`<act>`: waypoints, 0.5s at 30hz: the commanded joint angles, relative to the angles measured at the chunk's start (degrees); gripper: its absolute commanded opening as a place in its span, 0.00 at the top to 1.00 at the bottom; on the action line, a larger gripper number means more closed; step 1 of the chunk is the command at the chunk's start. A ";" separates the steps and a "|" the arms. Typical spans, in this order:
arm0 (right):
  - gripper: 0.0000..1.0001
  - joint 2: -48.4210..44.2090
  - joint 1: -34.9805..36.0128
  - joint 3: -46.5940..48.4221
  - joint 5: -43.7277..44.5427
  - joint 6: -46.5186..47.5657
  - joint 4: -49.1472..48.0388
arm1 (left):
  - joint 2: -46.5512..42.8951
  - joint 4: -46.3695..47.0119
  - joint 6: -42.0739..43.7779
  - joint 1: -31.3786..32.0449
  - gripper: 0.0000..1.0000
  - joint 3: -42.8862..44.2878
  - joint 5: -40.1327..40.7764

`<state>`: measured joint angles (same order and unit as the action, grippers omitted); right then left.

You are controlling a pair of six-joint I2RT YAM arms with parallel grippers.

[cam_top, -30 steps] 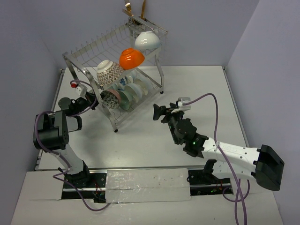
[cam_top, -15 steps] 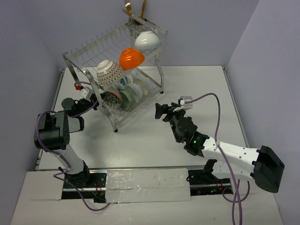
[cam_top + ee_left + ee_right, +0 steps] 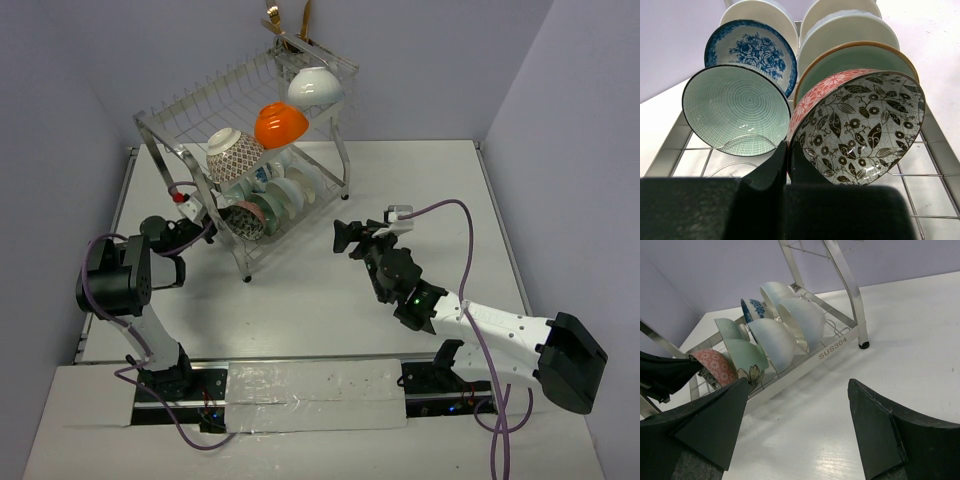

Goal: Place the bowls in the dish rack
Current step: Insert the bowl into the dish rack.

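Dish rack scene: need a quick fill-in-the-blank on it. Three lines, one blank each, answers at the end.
1. The left hand is ___, right at the rim of the floral bowl with the red outside.
2. The right hand is ___ and holds nothing.
3. The orange bowl sits on the ___ tier of the dish rack.

Missing words: shut; open; upper.

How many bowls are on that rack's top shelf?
3: a white bowl at the far end, an orange bowl in the middle, a brown-patterned bowl at the near end. None appears hidden.
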<state>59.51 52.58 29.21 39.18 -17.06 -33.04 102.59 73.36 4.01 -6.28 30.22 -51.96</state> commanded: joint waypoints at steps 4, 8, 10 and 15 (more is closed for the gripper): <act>0.13 -0.79 -0.98 -0.74 -0.33 -1.84 -1.50 | -1.07 7.59 8.38 1.45 0.96 -0.95 0.73; 0.13 -0.53 -1.34 -0.91 -0.77 -2.63 -1.59 | -1.95 3.91 11.71 1.45 0.94 -1.13 0.20; 0.13 -0.44 -1.69 -1.00 -1.03 -2.89 -1.59 | -2.83 1.71 12.86 1.45 0.94 -0.69 -0.59; 0.13 -0.44 -2.04 -1.26 -1.47 -3.42 -1.77 | -5.37 -6.46 18.74 1.45 0.92 0.54 -1.12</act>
<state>59.48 51.13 28.49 37.80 -19.18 -33.01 99.96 70.02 11.81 -6.04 29.80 -51.59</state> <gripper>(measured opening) 0.869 0.083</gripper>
